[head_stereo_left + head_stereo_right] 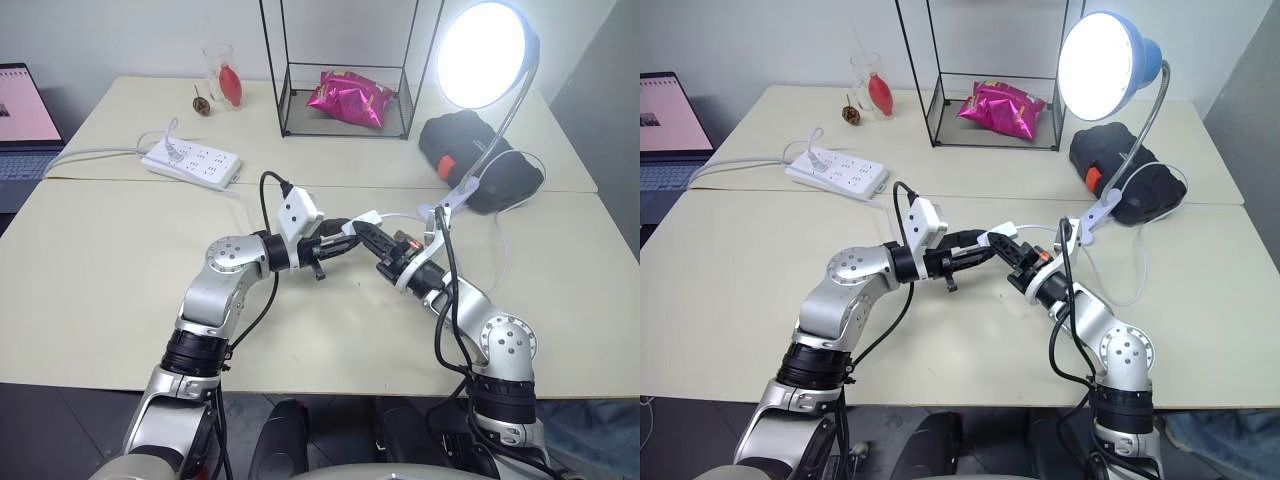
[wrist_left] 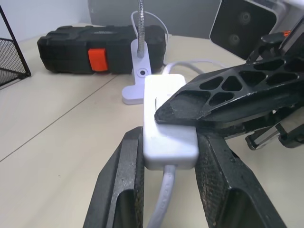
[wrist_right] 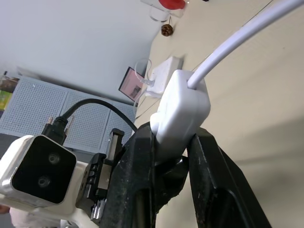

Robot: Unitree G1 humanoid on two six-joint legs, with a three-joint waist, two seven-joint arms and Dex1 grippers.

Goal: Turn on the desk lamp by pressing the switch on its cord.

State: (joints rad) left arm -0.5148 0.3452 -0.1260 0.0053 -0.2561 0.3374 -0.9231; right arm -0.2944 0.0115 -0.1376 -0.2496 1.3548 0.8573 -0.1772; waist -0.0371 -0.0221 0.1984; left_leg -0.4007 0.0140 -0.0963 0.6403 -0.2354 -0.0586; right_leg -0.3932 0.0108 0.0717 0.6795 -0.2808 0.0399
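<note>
Over the middle of the tan table (image 1: pixel 120 300), both robot arms met at the little white switch (image 2: pixel 167 118). The left gripper (image 2: pixel 168 156) was clamped on the sides of the switch, holding it up off the table. The right gripper (image 3: pixel 172 152) was squeezed shut on the same switch, one black finger (image 2: pixel 223 97) lying flat across its top. The cord (image 1: pixel 505 260) ran from the switch in a loose loop to the white clip base (image 1: pixel 462 195). The desk lamp (image 1: pixel 1105 62) stood at the far right, just beside a black case (image 1: pixel 485 155), and its bulb was glowing bright. I thought the job looked done. What could go wrong was a second squeeze, which might click the light off again. A hard tug on the thin cord could also pull the lamp over.
</note>
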